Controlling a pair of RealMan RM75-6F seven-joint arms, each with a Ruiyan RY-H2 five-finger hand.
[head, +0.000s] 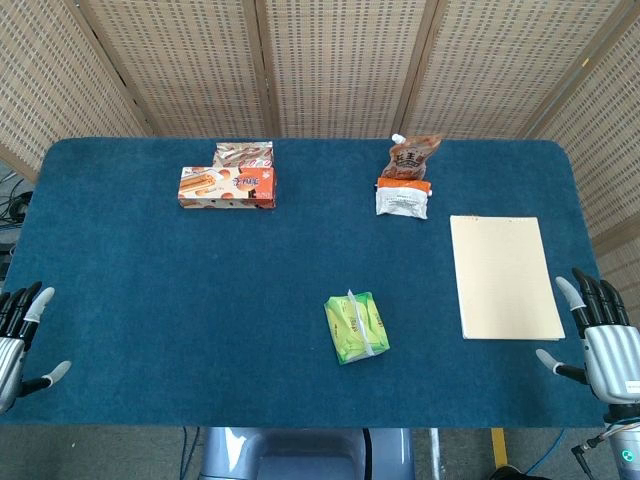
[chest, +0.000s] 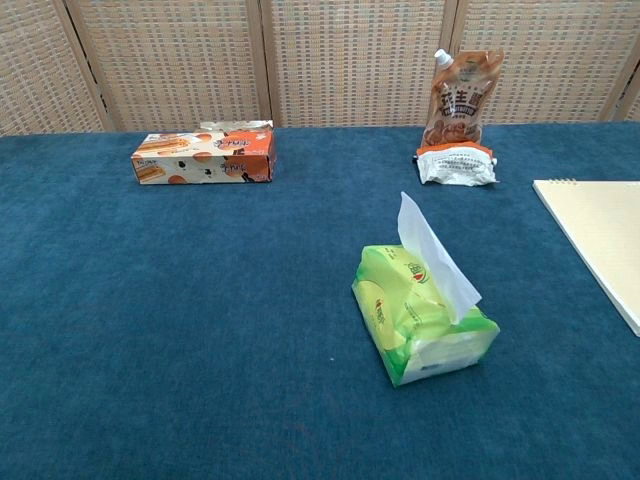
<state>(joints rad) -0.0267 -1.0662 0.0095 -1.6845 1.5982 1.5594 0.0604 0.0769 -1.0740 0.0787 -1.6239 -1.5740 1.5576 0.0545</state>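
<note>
Right now both hands sit at the near corners of the blue table, and neither holds anything: the left hand rests at about eight o'clock with its fingers spread and its thumb pointing inward, and the right hand mirrors it at about four o'clock, fingers apart and empty. The chest view shows neither hand. Closest to the right hand is the cream notepad, lying flat at about three o'clock, just beside the fingertips but apart from them. A flat pad like that gives the fingers little edge to catch, so I judge that a grab from above could push it along the cloth or only lift its top sheets. The green tissue pack lies near the middle of the near edge, at about six o'clock, with one white tissue standing up out of it. A pinch on that sheet alone would probably draw the tissue out and leave the pack behind, and the soft pack could crush under a tight grip. At about one o'clock the brown spouted pouch stands behind a small white packet; the two seem to touch, so a nudge to the packet could topple the pouch. The orange snack box sits at about eleven o'clock, well apart from the left hand, so reaching it means a long stretch across the table.
</note>
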